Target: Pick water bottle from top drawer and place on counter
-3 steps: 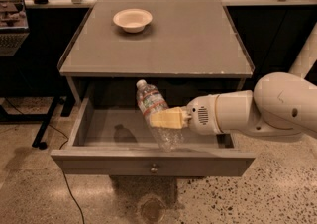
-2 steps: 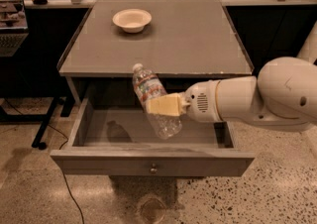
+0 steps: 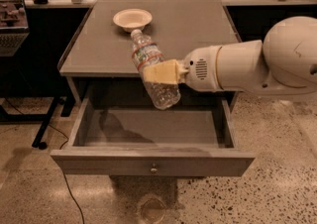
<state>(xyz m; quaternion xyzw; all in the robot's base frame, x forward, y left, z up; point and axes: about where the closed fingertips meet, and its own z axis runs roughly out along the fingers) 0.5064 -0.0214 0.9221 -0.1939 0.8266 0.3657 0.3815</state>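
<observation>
Up and to the left of the jaws, a small round cream bowl [image 3: 132, 20] sits on the flat grey worktop [image 3: 198, 25], which has thin raised clear edges. Just below the bowl and close to it is the white cap of the bottle [image 3: 148, 59]. The bottle is clear crinkled plastic with a red-and-white band near the neck. It is tilted, with the cap up and left of the jaws and the base down and right of them.

The jaws are pinched on the bottle's middle, and a tan pad [image 3: 159, 72] lies across its near side. A moment ago the bottle hung lower, with its cap about level with the worktop's front edge and its base low over the drawer's floor. Now it has been lifted, so the neck end shows against the worktop and only the base hangs in front of the dark gap above the drawer.

Below the jaws, the wide shallow grey drawer [image 3: 153, 161] stands pulled out. It has a flat front panel with a small round metal knob [image 3: 153, 169] at its centre.

To the right of the jaws, the smooth, rounded white arm [image 3: 233, 67] reaches in from the right edge. It too is higher than before.
</observation>
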